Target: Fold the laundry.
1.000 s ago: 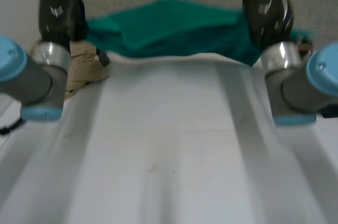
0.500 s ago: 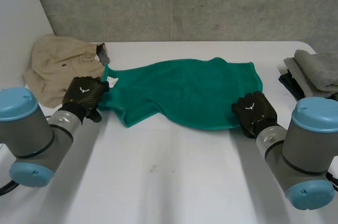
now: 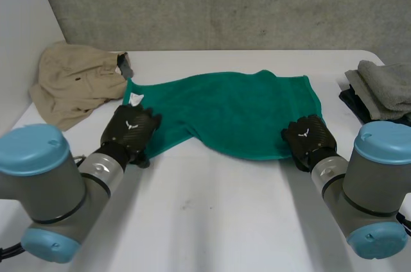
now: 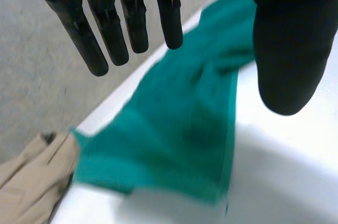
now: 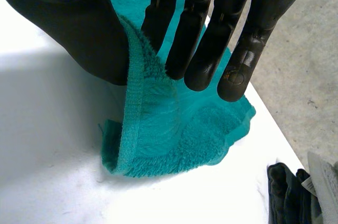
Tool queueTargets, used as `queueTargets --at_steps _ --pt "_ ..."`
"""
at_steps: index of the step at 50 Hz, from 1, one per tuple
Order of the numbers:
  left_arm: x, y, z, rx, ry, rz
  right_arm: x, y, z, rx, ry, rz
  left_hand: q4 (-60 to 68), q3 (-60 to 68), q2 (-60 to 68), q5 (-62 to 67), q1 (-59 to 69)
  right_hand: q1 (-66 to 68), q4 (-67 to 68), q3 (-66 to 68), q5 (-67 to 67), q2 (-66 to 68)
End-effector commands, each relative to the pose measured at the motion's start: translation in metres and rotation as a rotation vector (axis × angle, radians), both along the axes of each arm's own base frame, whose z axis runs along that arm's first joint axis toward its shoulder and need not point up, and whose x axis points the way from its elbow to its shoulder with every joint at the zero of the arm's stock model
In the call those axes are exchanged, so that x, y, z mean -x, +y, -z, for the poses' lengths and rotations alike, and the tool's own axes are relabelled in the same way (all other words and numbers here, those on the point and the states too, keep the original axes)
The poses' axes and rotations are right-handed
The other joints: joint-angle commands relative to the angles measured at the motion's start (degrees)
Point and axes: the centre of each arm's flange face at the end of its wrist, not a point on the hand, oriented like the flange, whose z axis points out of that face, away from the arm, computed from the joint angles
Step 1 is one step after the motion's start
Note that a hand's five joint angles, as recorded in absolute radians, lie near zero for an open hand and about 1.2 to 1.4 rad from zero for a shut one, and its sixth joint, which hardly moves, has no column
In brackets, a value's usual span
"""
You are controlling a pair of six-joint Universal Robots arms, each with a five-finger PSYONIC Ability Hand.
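A green towel lies spread across the white table, rumpled along its near edge. My left hand hovers at the towel's near left corner, its fingers straight and apart from the thumb, with nothing between them; the green towel lies below it. My right hand is at the towel's near right corner. There its fingers and thumb pinch the hemmed edge of the green towel, lifting it slightly off the table.
A beige garment lies bunched at the far left of the table, just beyond the towel's left end. Folded grey cloths over a dark item sit at the right edge. A grey wall stands behind the table.
The towel, held up by both hands a second ago, now lies on the table. My left hand has let go, opened and shifted right over the near left corner. The right hand keeps its grip.
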Motion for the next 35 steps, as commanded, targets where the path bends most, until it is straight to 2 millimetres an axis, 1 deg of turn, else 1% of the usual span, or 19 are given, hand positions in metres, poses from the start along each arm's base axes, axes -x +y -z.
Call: queueTargets --at_steps 1,3,7,13,17,19,25,28,29,30,33,35 --pt "-0.009 -0.012 0.033 0.021 -0.240 -0.085 0.000 0.001 0.000 -0.001 0.002 -0.001 3.22 2.36 2.60 3.52 2.05 23.03 11.98 12.25 13.24 12.67" --pt "-0.011 -0.013 0.038 0.020 -0.273 -0.083 0.000 0.001 0.000 -0.001 0.002 -0.001 3.06 2.19 2.43 3.36 1.88 23.03 11.98 12.25 13.24 12.67" --pt "-0.011 -0.015 0.038 0.033 -0.276 -0.083 0.000 0.001 0.000 -0.002 0.000 -0.001 3.05 2.19 2.43 3.35 1.88 23.03 11.98 12.25 13.24 12.67" --pt "-0.008 -0.024 0.037 0.103 -0.253 -0.094 0.000 0.001 0.001 -0.003 0.001 -0.001 4.23 3.37 3.61 4.53 3.06 23.03 11.98 12.25 13.24 12.67" --pt "-0.006 -0.032 0.040 0.140 -0.240 -0.102 0.000 0.001 0.001 -0.003 0.001 -0.001 8.59 7.73 7.97 8.89 7.42 23.03 11.98 12.25 13.24 12.67" --pt "-0.005 -0.036 0.041 0.150 -0.231 -0.104 0.000 0.001 0.001 -0.003 0.001 -0.001 14.64 13.78 14.02 14.94 13.47 23.03 11.98 12.25 13.24 12.67" --pt "-0.006 -0.042 0.043 0.149 -0.221 -0.089 0.000 0.001 0.001 -0.004 0.002 0.001 23.89 23.03 23.27 24.19 22.72 23.03 11.98 12.25 13.24 12.67" --pt "-0.003 -0.040 0.044 0.146 -0.213 -0.056 0.000 0.001 0.001 -0.003 0.001 0.001 35.47 34.61 34.85 35.77 34.30 23.03 11.98 12.25 13.24 12.67" --pt "-0.002 -0.040 0.044 0.142 -0.211 -0.045 0.000 0.000 0.000 -0.002 0.000 0.001 48.17 47.31 47.55 48.47 47.00 23.03 11.98 12.25 13.24 12.67" --pt "-0.002 -0.040 0.044 0.140 -0.209 -0.042 0.000 0.001 0.000 -0.002 0.000 -0.001 55.44 54.58 54.82 55.74 54.27 23.03 11.98 12.25 13.24 12.67" --pt "-0.001 -0.037 0.044 0.134 -0.212 -0.037 -0.001 0.000 -0.001 -0.003 0.004 -0.002 55.51 54.65 54.89 55.81 54.34 23.03 11.98 12.25 13.24 12.67" --pt "-0.003 -0.033 0.035 0.140 -0.212 -0.040 0.001 0.001 -0.004 -0.020 0.022 -0.003 55.51 54.65 54.89 55.81 54.34 23.03 11.98 12.25 13.24 12.67"
